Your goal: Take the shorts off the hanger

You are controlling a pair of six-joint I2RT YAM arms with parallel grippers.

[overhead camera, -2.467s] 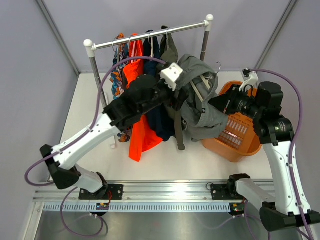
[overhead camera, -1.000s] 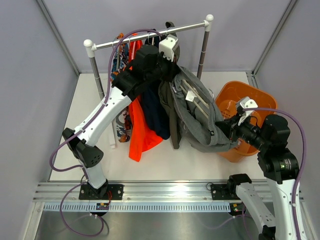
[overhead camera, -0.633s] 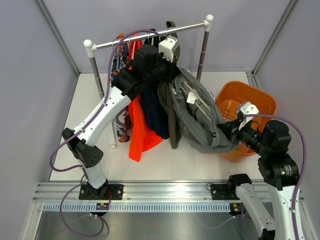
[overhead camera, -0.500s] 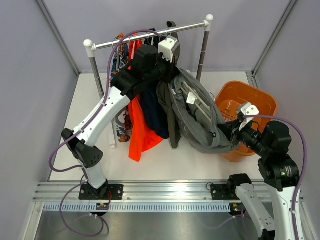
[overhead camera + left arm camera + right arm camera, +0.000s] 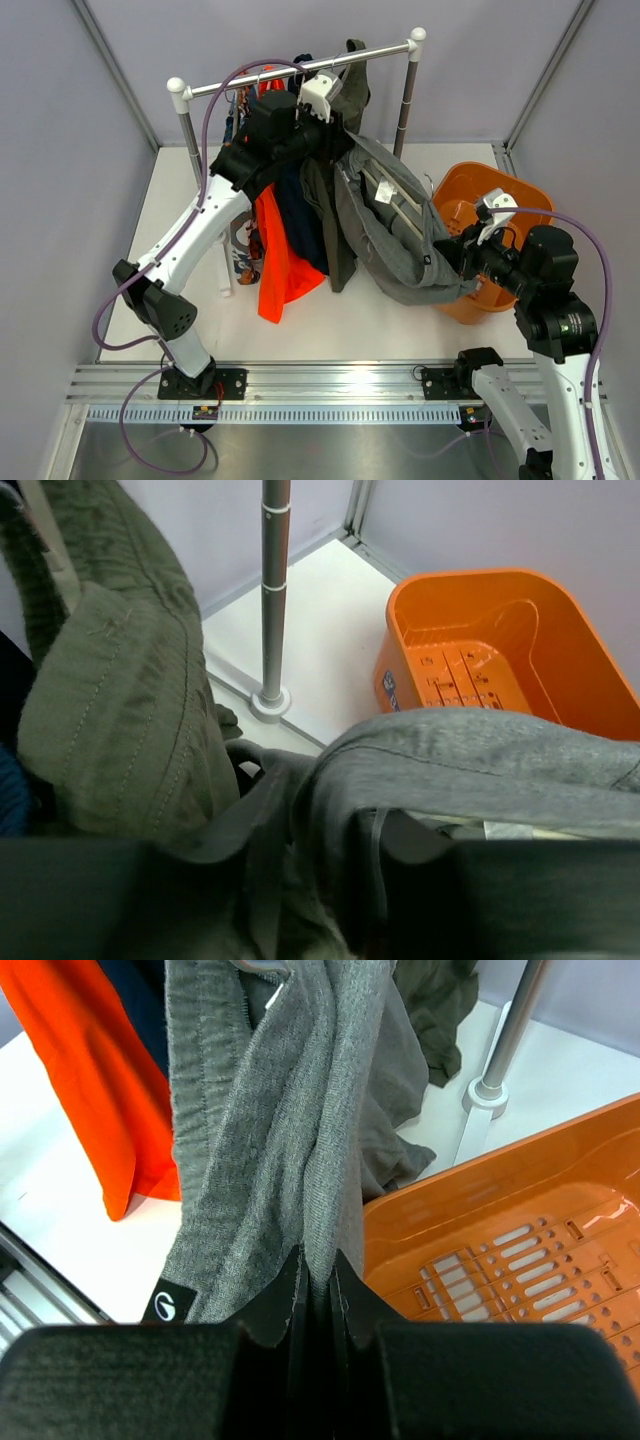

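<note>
Two hands share the grey shorts [image 5: 400, 235]. The right hand [image 5: 318, 1290] is clenched on a fold near the label, stretching the cloth from the rail [image 5: 300, 72] toward the orange basket [image 5: 520, 195] on the bench [image 5: 330, 320], presumably to draw it off its hanger. The left hand [image 5: 335, 855] sits buried at the waistband beside the olive shorts [image 5: 110, 700], and I cannot tell its grip.

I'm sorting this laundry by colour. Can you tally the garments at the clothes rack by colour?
Grey shorts: 1
Olive-green shorts: 1
Navy garment: 1
Orange garment: 1
Patterned garment: 1
Total: 5
</note>
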